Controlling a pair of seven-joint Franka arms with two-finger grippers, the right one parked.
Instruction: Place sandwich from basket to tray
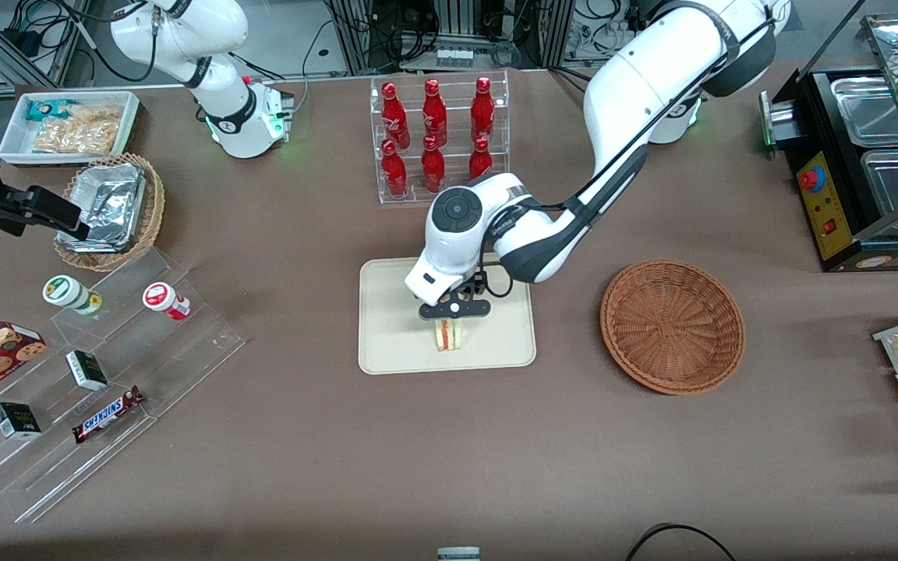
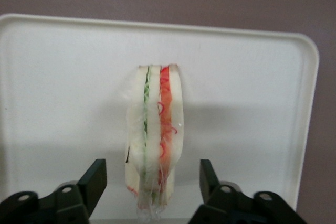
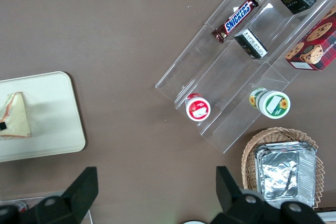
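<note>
Hand open over sandwich, tray, brown table

This was a robot lab staged as a snack shop: a brown table carried a soda bottle rack, clear tiered snack shelves and a food warmer, with cable-strewn equipment racks at the edge.

Sandwich upright on tray; wicker basket beside.

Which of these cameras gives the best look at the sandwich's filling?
The left wrist view: the sandwich fills it, red and green layers plain, between the open gripper. The front view shows it small under the gripper on the tray. The right wrist view shows only its bread face.
</note>
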